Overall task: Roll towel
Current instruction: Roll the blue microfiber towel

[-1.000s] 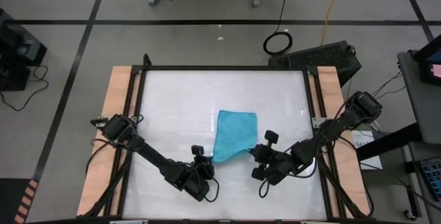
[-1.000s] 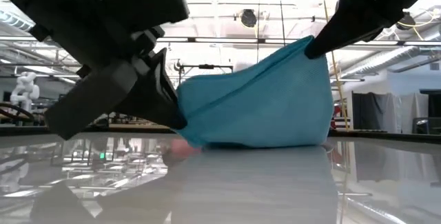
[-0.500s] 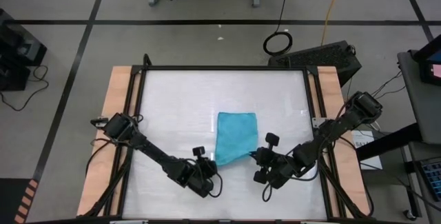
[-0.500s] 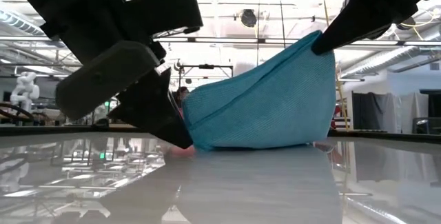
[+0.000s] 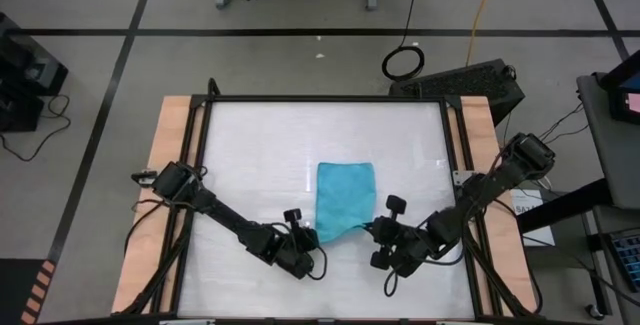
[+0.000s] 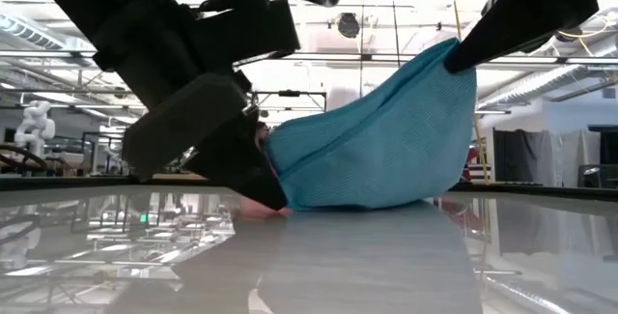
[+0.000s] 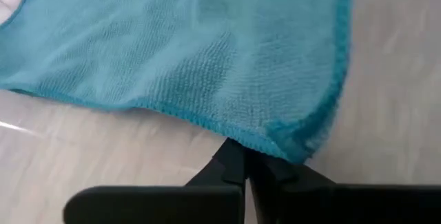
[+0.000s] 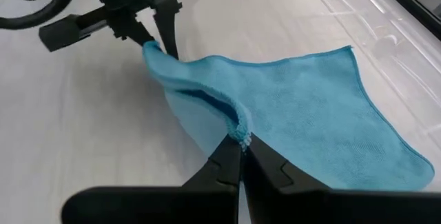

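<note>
1. The towel (image 5: 344, 198) is bright blue and lies a little right of the middle of the table (image 5: 260, 135), toward the near edge
2. Its far part lies flat, and its two near corners are lifted off the top
3. The left gripper (image 5: 310, 240) pinches the near left corner of the towel, low by the table, with its fingers (image 7: 231, 165) squeezed tight on the hem
4. The right gripper (image 5: 374, 227) pinches the near right corner, with its fingers (image 8: 231, 156) clenched on the cloth
5. From the low view, the right corner is held up higher than the left one, so the towel (image 6: 377, 145) slopes down from right to left
6. The table top is white and shiny, and it mirrors the room and the arms
7. It has a black frame and pale wooden strips (image 5: 170, 165) down both sides
8. The floor (image 5: 300, 55) around the table is grey with black tape lines, and a black ring of cable (image 5: 403, 62) lies on it
9. Behind the table there is a big hall with bright ceiling lights, and a white robot figure (image 6: 36, 121) stands far off
</note>
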You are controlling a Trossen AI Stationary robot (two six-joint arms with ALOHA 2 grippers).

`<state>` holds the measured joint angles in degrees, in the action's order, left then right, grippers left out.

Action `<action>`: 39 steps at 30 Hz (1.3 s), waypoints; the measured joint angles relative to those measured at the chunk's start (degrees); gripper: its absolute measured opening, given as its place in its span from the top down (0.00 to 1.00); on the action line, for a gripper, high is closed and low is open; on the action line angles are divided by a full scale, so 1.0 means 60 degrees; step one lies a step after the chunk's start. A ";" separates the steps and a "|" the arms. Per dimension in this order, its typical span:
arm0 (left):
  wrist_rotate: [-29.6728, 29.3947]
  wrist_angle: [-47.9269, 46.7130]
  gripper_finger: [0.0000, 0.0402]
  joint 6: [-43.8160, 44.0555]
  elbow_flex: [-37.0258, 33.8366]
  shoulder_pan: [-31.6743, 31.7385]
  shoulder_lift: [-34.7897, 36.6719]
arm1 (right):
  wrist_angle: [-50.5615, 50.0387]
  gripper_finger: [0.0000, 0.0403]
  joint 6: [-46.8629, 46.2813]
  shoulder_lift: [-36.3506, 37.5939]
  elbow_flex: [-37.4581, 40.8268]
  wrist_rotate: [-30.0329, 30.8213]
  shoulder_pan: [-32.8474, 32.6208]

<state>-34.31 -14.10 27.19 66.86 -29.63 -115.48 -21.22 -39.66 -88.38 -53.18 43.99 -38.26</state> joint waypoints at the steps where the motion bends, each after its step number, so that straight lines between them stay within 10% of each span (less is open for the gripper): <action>1: 0.0011 -0.0058 0.98 -0.0242 -0.0001 0.0000 0.0044 | -0.0025 1.00 0.0000 0.0000 0.0002 -0.0001 -0.0027; 15: -0.1426 -0.2092 0.99 -0.4961 0.0836 -0.0238 0.1788 | -0.0317 1.00 -0.0074 0.0000 0.0002 -0.0682 -0.0080; 21: -0.0513 -0.2325 1.00 -0.8238 0.1029 -0.0677 0.1647 | -0.0611 1.00 -0.0463 0.0000 0.0002 -0.1303 -0.0080; 39: 0.1951 -0.0691 0.99 -0.8176 0.1019 -0.1086 0.0996 | 0.1221 0.86 0.0103 -0.1034 0.0006 -0.4152 -0.0598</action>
<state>-22.60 -18.24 -21.87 72.97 -36.14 -109.50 -13.89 -39.04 -94.58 -53.15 19.07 -41.85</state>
